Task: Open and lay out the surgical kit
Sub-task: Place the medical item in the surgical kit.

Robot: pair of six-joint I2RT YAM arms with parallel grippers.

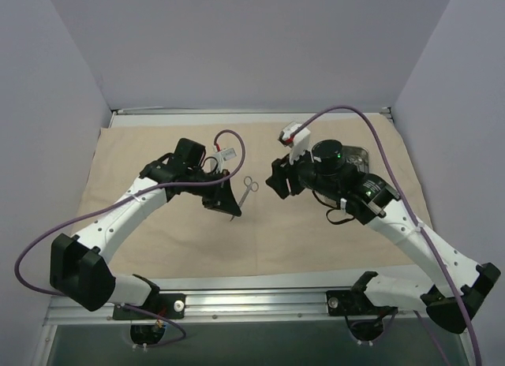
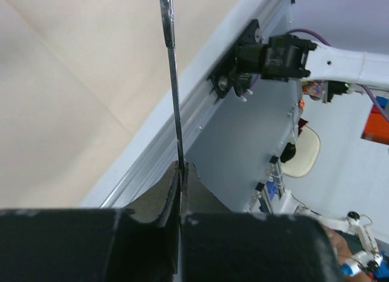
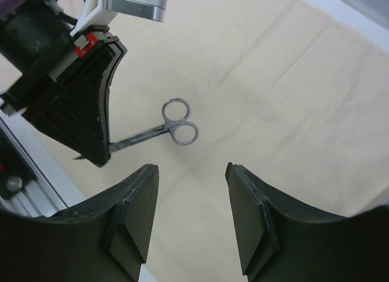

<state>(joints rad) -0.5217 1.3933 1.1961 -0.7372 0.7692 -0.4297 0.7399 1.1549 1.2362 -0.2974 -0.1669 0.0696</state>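
Observation:
The beige cloth wrap (image 1: 331, 240) of the surgical kit lies spread flat on the table. Thin silver scissors (image 1: 249, 184) hang over its middle, ring handles toward the right arm. My left gripper (image 1: 233, 214) is shut on their blade end. In the left wrist view the blade (image 2: 173, 81) rises straight out of the shut left gripper (image 2: 181, 166). The right wrist view shows the scissors (image 3: 176, 121) just beyond my right gripper (image 3: 191, 169), which is open with nothing between its fingers. In the top view the right gripper (image 1: 274, 181) is just right of the rings. The steel tray (image 1: 359, 154) peeks out behind the right arm.
Grey walls enclose the table on three sides. A metal rail (image 1: 260, 291) runs along the near edge by both arm bases. Purple cables (image 1: 237, 145) loop above each arm. Bare cloth (image 1: 158, 248) stretches toward the front left and front right.

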